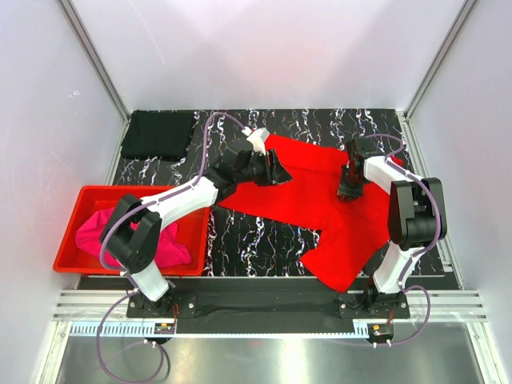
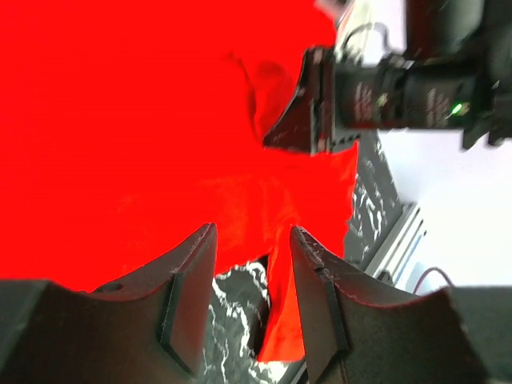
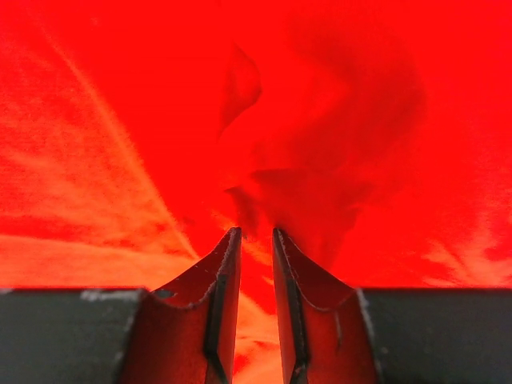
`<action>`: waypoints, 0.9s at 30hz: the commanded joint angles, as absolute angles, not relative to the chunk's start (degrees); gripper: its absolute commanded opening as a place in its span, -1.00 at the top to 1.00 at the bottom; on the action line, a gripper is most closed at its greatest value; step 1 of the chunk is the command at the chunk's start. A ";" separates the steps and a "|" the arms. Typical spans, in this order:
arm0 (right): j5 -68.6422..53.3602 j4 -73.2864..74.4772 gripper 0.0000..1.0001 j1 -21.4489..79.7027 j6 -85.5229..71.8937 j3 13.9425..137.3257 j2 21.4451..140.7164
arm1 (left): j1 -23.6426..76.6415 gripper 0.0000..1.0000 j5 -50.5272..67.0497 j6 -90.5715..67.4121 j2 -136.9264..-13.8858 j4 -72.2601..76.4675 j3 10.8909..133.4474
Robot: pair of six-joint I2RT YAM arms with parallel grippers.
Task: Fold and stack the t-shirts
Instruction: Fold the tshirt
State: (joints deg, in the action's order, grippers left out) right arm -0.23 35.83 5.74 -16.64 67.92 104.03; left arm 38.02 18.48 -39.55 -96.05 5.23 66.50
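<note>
The bright red t-shirt lies spread and wrinkled across the middle and right of the dark marbled table. My left gripper is open at the shirt's left edge; in the left wrist view red cloth lies beyond the spread fingers and bare table shows between them. My right gripper points down onto the shirt's right part. In the right wrist view its jaws are nearly together and puckered red cloth lies under the tips. The black t-shirt lies folded at the back left. The magenta t-shirt is crumpled in the bin.
A rigid red plastic bin stands at the table's left front, under my left arm. White walls with metal frame posts close in the table on three sides. The right gripper also shows in the left wrist view.
</note>
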 commanded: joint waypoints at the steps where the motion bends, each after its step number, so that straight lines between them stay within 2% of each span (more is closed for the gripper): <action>1: 4.13 35.51 0.42 6.33 -15.12 68.82 103.53 | 38.50 0.07 21.18 -39.99 -94.04 8.26 66.36; 14: 3.34 35.51 0.48 7.82 -15.91 71.19 107.14 | 37.71 0.10 23.82 -42.10 -94.66 9.93 67.15; 18: 3.08 35.86 0.59 8.52 -16.26 72.24 107.75 | 37.18 0.10 24.26 -42.62 -94.57 10.37 66.89; 21: 3.34 37.35 0.95 8.44 -16.35 73.56 108.02 | 37.18 0.11 24.43 -42.80 -94.40 10.63 66.80; 22: 3.69 37.79 1.00 8.44 -16.35 74.09 107.93 | 37.18 0.11 24.43 -42.80 -94.39 10.63 66.80; 27: 3.00 41.91 1.00 8.44 -17.40 75.32 104.07 | 37.00 0.12 24.70 -42.89 -94.04 10.81 66.71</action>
State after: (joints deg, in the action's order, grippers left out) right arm 2.46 38.85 7.92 -16.38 72.62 107.72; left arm 37.34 23.40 -42.57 -96.05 7.25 66.13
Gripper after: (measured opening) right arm 0.011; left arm 0.447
